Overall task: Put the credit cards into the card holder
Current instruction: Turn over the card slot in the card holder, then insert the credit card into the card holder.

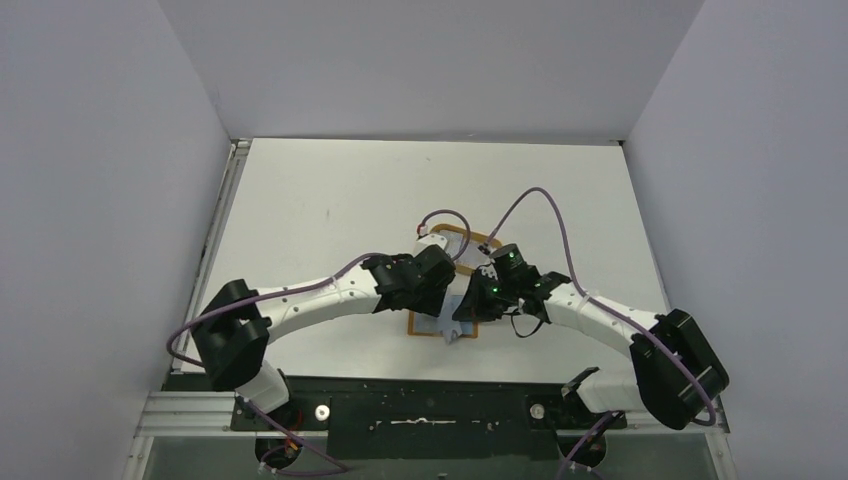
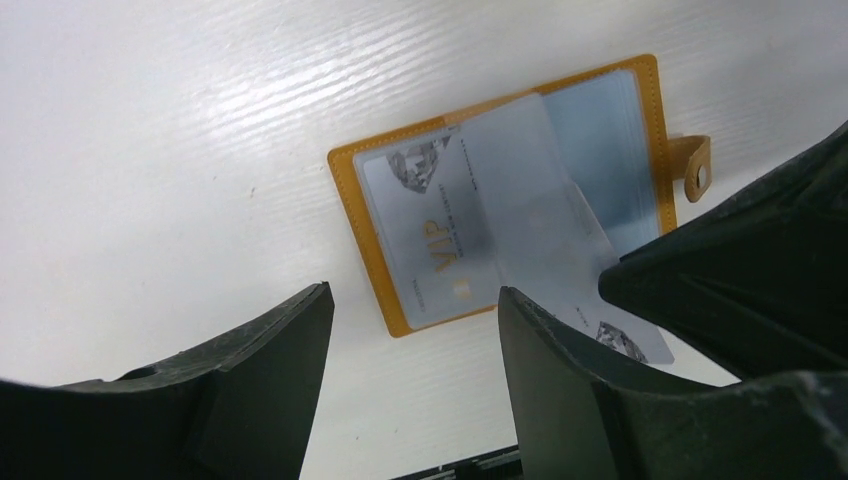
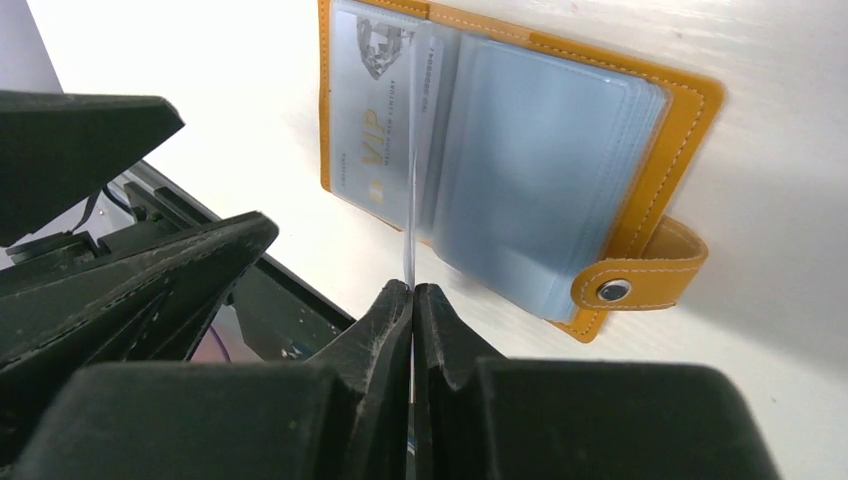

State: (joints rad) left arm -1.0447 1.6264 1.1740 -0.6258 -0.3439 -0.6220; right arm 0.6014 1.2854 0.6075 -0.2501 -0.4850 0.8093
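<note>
Our right gripper (image 3: 411,300) pinches one credit card (image 2: 530,230) on its edge, so it can slip into the open card holder (image 3: 690,110) by the near edge of the table (image 1: 330,200). Our left gripper (image 2: 412,296) hangs open.

Card holder (image 3: 690,110) is tan-orange with pale stitching along its edges and pale blue clear sleeves; its tab (image 3: 660,255) is the same orange with a silver stud. First card (image 2: 430,230) is silvery grey with gold "VIP" lettering and a faceted diamond print. Second card (image 2: 530,230) is pale frosted grey. Worktop (image 2: 150,150) is white, faintly grained.
</note>
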